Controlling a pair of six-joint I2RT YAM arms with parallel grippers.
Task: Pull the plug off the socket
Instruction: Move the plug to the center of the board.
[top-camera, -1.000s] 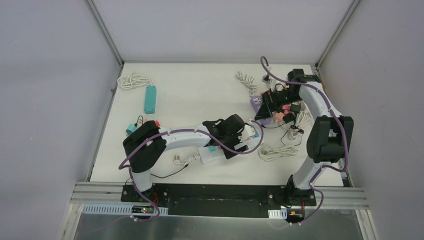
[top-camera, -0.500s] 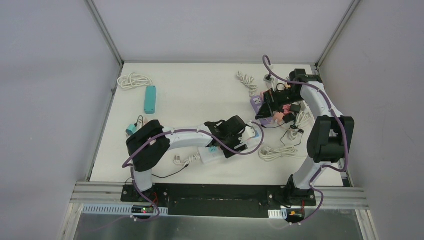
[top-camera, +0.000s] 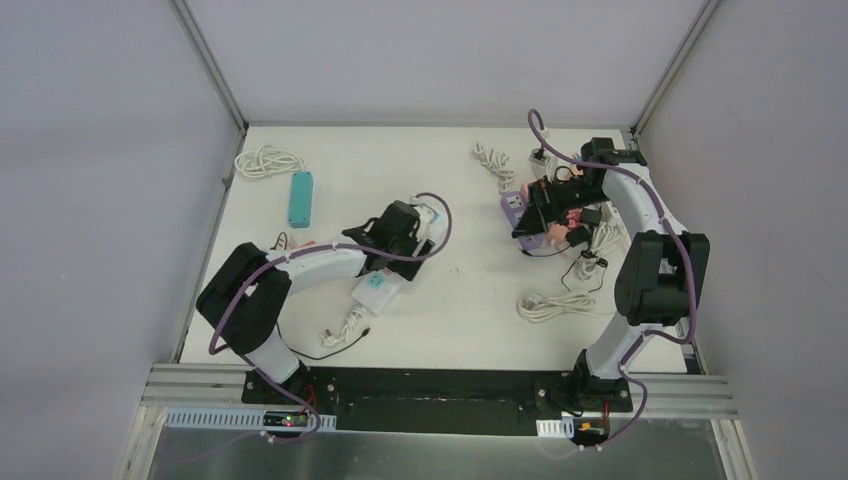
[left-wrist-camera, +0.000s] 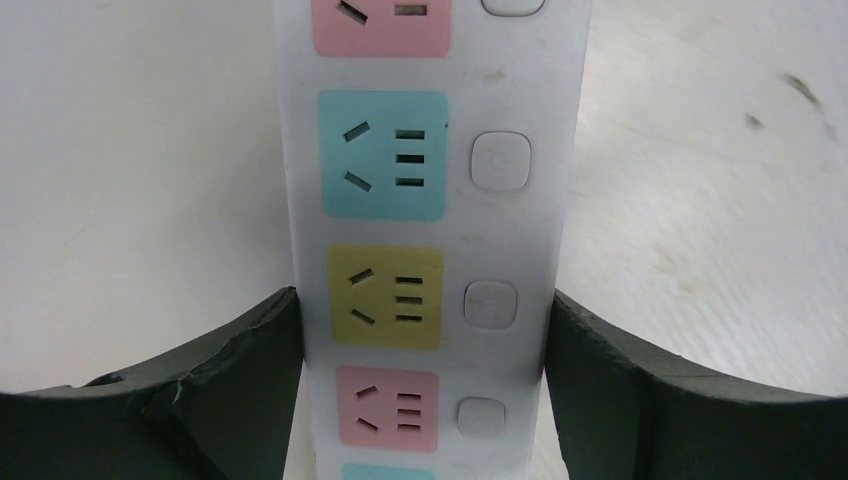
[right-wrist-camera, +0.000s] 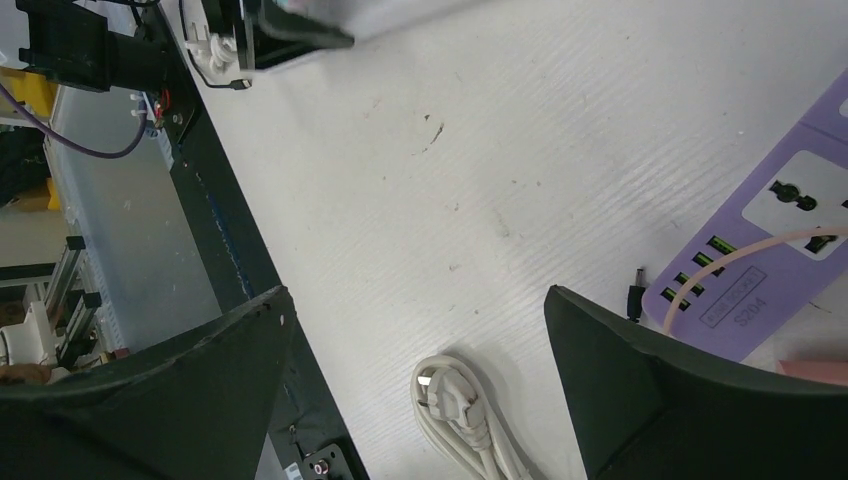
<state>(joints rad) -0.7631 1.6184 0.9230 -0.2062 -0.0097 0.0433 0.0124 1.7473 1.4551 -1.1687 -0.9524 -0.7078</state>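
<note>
My left gripper (left-wrist-camera: 422, 300) is shut on a white socket strip (left-wrist-camera: 430, 200), its dark fingers (left-wrist-camera: 230, 370) pressed against both long sides. The teal, yellow and pink sockets seen there are empty, and no plug shows in them. From above, that strip (top-camera: 377, 290) lies left of centre under the left gripper (top-camera: 400, 245). My right gripper (right-wrist-camera: 415, 290) hangs open with nothing between its fingers, beside a purple socket strip (right-wrist-camera: 770, 240) that a pinkish cable (right-wrist-camera: 750, 250) runs onto. The top view shows the right gripper (top-camera: 528, 215) at the purple strip (top-camera: 515, 205).
A teal strip (top-camera: 300, 198) and a coiled white cable (top-camera: 268, 160) lie at the back left. Another white coil with a plug (right-wrist-camera: 465, 410) lies near the right arm (top-camera: 555, 303). Black adapters and cables (top-camera: 590, 225) crowd the right side. The table's front edge (right-wrist-camera: 230, 250) is close.
The left gripper has closed on the white strip and swung left and back with it, dragging the strip's cord along. The right arm has hardly moved.
</note>
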